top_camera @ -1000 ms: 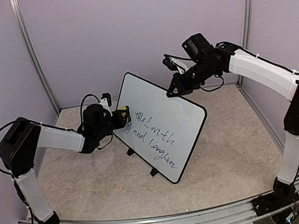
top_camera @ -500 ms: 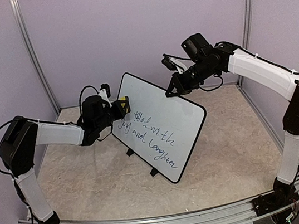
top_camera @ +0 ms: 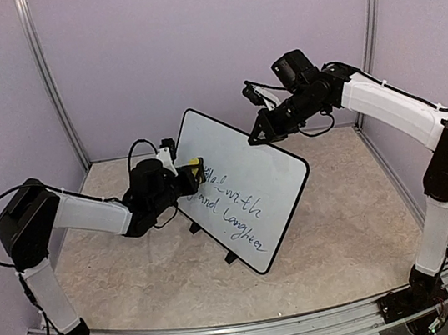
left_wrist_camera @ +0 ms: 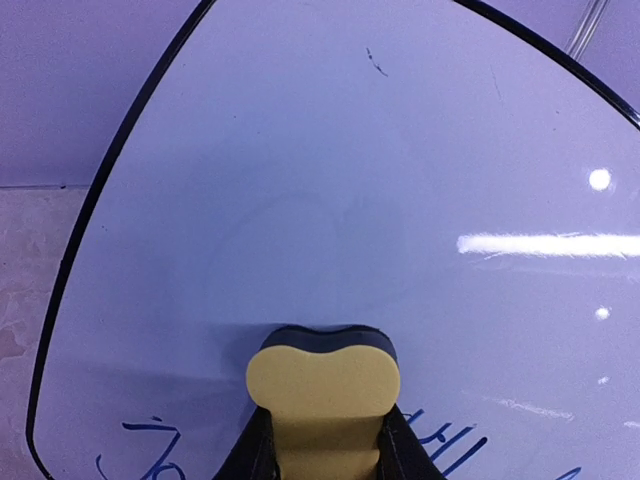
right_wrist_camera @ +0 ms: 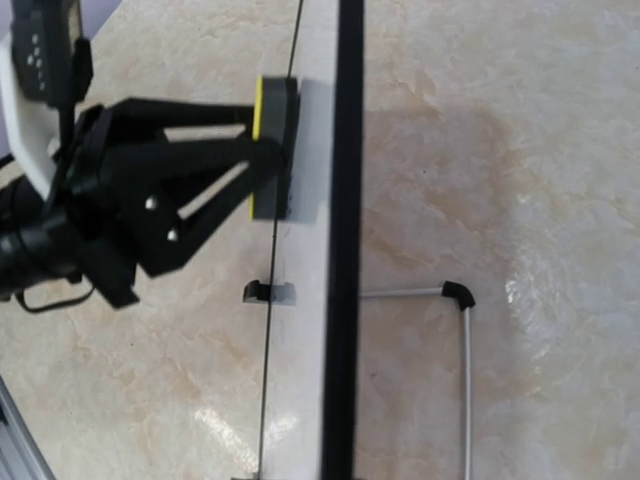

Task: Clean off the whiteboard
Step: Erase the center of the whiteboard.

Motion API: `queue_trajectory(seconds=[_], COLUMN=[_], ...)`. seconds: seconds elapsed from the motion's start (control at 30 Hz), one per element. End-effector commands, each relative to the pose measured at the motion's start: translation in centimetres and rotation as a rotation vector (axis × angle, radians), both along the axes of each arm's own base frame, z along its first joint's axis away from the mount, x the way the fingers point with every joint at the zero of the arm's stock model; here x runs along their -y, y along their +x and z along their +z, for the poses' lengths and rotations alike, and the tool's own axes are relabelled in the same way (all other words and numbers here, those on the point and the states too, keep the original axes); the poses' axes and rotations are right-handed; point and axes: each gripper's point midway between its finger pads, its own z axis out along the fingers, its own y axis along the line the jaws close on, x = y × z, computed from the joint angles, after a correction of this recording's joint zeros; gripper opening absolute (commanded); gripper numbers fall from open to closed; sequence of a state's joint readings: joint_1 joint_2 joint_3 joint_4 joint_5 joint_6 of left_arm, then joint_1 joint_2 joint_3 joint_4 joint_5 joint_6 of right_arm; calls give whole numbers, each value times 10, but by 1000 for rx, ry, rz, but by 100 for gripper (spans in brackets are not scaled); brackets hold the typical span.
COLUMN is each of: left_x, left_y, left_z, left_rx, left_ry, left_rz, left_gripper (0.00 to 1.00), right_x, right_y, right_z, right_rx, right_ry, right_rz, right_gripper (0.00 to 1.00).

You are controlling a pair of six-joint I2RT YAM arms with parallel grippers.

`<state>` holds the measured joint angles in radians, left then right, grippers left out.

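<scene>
Quick count here: just one whiteboard point(top_camera: 246, 173) with two black feet point(top_camera: 231, 257) showing, one yellow eraser point(top_camera: 194, 165), two grippers (left gripper point(top_camera: 190, 173), right gripper point(top_camera: 256, 139)), one table point(top_camera: 345, 217).

Pretty much the whole shot is filled by the whiteboard point(left_wrist_camera: 350, 200), edged by its thin black frame point(left_wrist_camera: 100, 190). A yellow eraser point(left_wrist_camera: 323, 395) is clamped in the left gripper point(left_wrist_camera: 325, 460) and pressed against the board. Blue writing point(left_wrist_camera: 150, 445) can be seen either side of it, and a tiny dark mark point(left_wrist_camera: 376, 63) up top.
</scene>
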<state>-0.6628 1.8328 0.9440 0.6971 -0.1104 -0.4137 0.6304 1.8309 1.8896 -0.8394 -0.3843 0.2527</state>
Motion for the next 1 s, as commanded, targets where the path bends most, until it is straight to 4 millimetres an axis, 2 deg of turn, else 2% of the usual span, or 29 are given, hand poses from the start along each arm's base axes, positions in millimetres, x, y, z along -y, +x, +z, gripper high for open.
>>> queue_trajectory(seconds=[0.0,0.2,0.4,0.6,0.7,0.87,0.97], left_x=[32,49,64,66,52,8,-13], left_y=[-38,-46,-57,-59,-45,-2,13], left_z=[-35,-30,-39,-36,-40,-59,-61], left_rx=[-71,-62,-78,-63,-69,-148,-155], left_ry=[77,81,83,87,125,129,116], left_rz=[-160,-207,-256,-270,-195,-77,-36], left_gripper=[12,12,12,12,12,12,12], right_x=[-49,-47,-46,-45,-45,-45,-45], right_y=[-66,-67,-68,-69,-69,-69,-70], right_z=[-20,-16,-15,-14,-14,-14,-12], right_rx=[-85,-80,-79,-76,-76,-78,-74], right_ry=[44,45,45,44,44,42,44], right_rz=[333,328,326,324,326,324,325], right_gripper=[0,0,0,0,0,0,0])
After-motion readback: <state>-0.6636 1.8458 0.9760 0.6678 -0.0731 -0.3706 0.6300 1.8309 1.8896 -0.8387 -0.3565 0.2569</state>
